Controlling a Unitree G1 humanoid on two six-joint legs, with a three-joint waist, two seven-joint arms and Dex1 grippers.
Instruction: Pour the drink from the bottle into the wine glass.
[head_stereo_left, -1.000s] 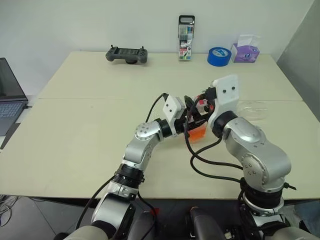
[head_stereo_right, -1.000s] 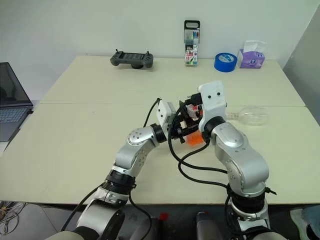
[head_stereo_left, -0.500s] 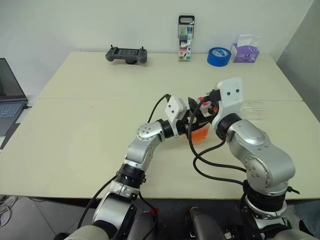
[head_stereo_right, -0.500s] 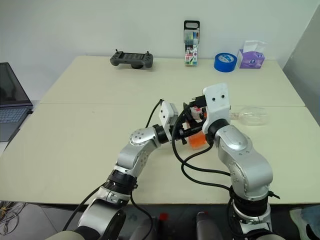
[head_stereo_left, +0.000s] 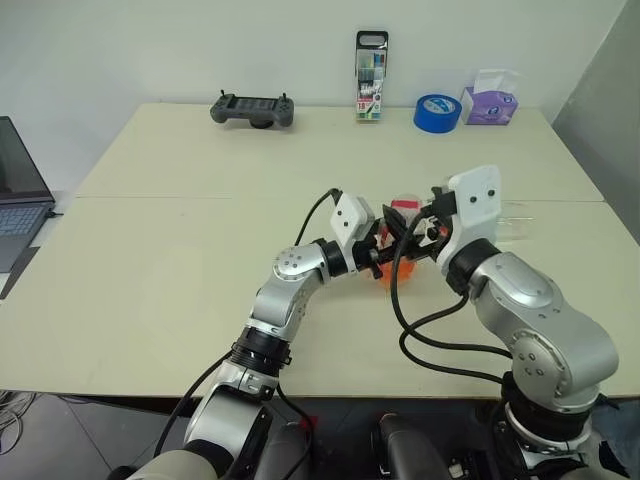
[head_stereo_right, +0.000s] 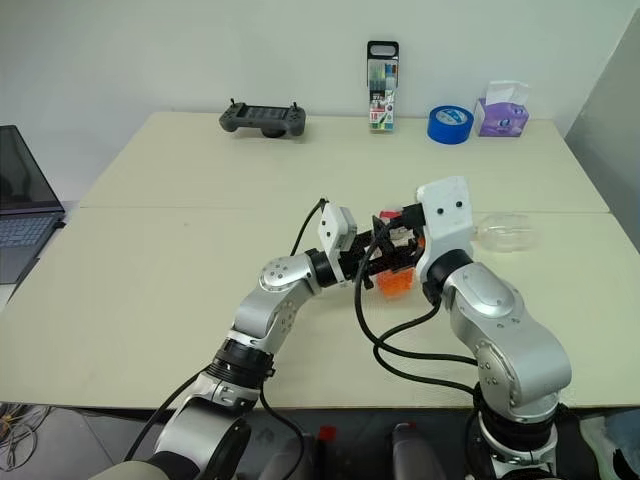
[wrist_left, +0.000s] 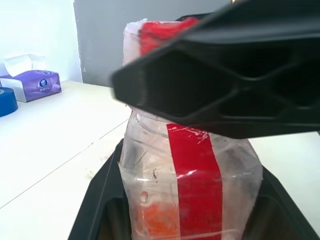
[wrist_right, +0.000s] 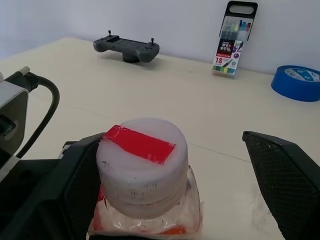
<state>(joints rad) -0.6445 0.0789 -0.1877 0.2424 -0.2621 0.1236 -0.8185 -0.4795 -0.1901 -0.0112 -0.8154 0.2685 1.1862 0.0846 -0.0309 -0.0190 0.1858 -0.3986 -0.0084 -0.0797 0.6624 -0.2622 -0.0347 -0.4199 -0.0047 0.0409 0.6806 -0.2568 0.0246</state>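
Note:
The bottle (head_stereo_left: 400, 245) is a small clear plastic one with a red label strip and a white cap (wrist_right: 141, 165) bearing red tape. It stands upright over the middle of the table. My left gripper (head_stereo_left: 390, 262) is shut on its body (wrist_left: 190, 185). The orange drink (head_stereo_right: 393, 283) fills its lower part. My right gripper (wrist_right: 165, 145) is open, one finger on each side of the cap, the right-hand finger (wrist_right: 285, 175) well clear of it. The wine glass (head_stereo_right: 505, 235) appears to lie on its side on the table, just right of my right wrist.
Along the far edge of the table stand a black game controller (head_stereo_left: 253, 108), a case of coloured markers (head_stereo_left: 372, 76), a blue tape roll (head_stereo_left: 437, 111) and a purple tissue box (head_stereo_left: 490, 100). A laptop (head_stereo_left: 20, 190) sits off the left edge.
My right gripper has drawn a little to the right and back, still open, so the bottle's cap shows more. The left gripper and the bottle have stayed put.

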